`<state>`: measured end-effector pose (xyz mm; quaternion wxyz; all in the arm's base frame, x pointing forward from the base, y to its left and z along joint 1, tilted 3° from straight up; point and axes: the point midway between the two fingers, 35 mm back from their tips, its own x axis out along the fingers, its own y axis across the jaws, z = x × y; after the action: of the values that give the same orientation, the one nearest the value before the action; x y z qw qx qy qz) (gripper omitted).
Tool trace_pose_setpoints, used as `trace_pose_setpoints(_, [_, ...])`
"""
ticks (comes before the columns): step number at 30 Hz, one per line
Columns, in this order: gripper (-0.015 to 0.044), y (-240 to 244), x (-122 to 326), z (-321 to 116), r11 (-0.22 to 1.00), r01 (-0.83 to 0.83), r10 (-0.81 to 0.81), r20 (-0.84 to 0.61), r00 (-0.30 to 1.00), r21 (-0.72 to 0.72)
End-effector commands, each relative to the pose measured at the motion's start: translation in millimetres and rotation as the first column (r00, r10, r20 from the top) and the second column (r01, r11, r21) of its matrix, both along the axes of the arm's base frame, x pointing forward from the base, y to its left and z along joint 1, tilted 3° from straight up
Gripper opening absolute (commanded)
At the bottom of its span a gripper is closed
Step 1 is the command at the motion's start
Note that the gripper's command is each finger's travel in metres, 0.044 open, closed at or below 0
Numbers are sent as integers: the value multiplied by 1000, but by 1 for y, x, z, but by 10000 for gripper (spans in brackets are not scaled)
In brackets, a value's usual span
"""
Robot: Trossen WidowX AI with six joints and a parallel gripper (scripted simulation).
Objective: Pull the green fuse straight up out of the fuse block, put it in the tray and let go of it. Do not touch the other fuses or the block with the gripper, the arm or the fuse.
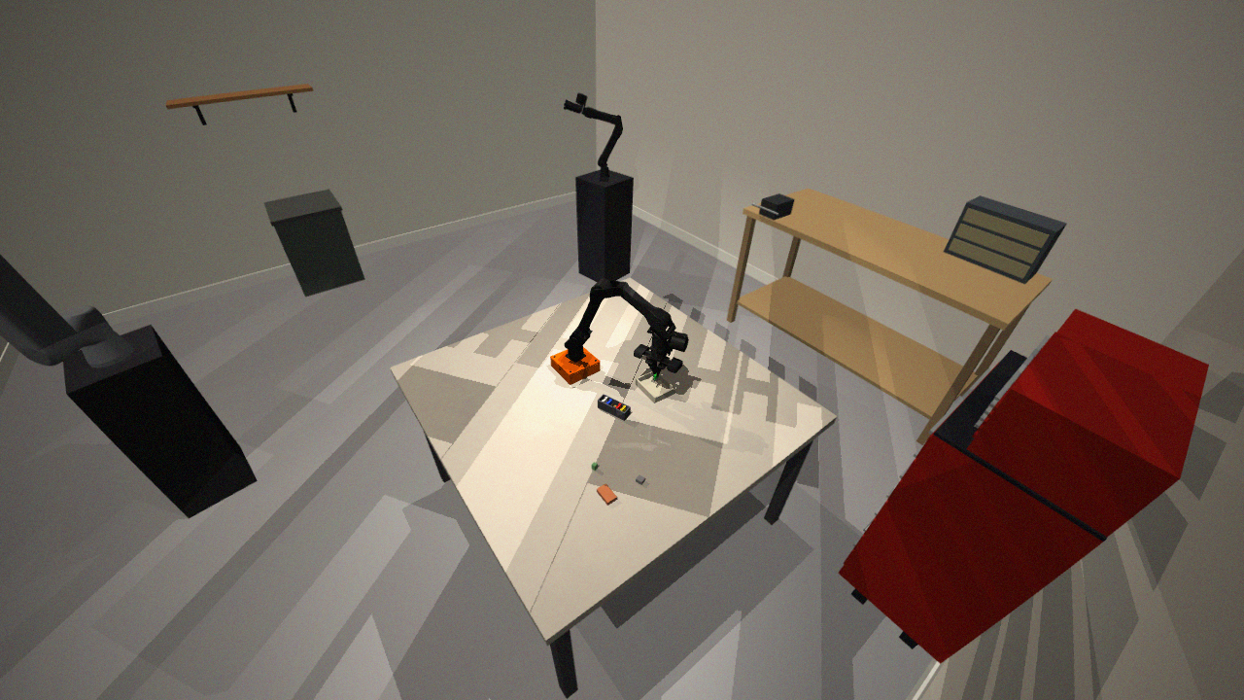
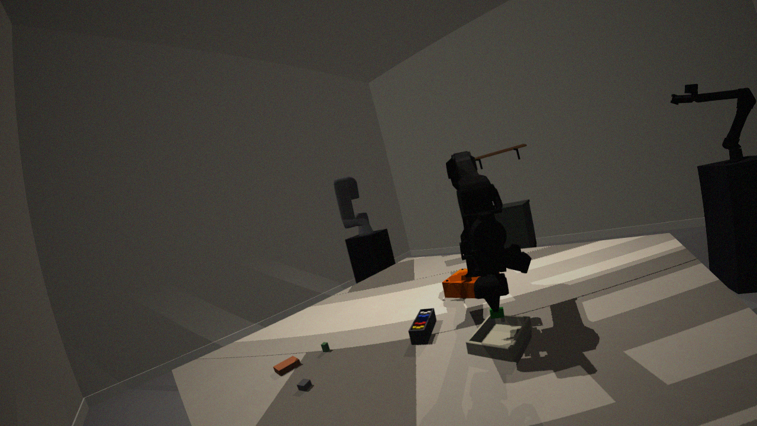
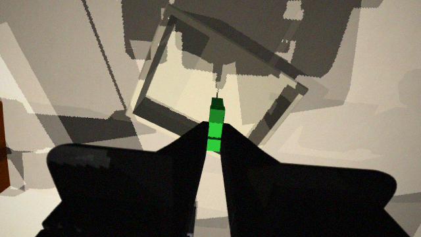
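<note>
Green fuse held at the tray, ready to be lowered

Top view: The gripper (image 1: 655, 374) (image 2: 495, 310) (image 3: 214, 129) is placed over the tray (image 1: 658, 398) (image 2: 492, 351) (image 3: 158, 130), well away from the block (image 1: 613, 413) (image 2: 420, 336). One tray and one block are seen. Toward the near corner lie one green bit (image 1: 595, 467) (image 2: 324, 347), one orange piece (image 1: 606, 494) (image 2: 286, 365) and one grey bit (image 1: 639, 479) (image 2: 303, 385).

Exterior view: The fuse (image 1: 655, 377) (image 2: 496, 313) (image 3: 215, 126) is carried by the far rim; whether that rim is touched cannot be told. White, blue, red and yellow are seen in the block; an exact count cannot be made.

Wrist view: One fuse is pinched between two closed fingers, its front end over the tray floor. It should be centred farther inside, lowered level, and released only near the floor, lest the wall be caught.
</note>
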<state>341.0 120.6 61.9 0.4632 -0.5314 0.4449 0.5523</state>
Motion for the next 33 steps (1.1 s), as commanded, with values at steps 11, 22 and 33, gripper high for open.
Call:
trace_pose_setpoints(11, [0,1,-2,-22,1000,3,-3,-3,1000,2])
trace_pose_setpoints(22, [263,1,-1,-19,1000,0,0,-1,1000,0])
trace_pose_setpoints(33, [330,-1,-1,18,1000,3,-3,-3,1000,2])
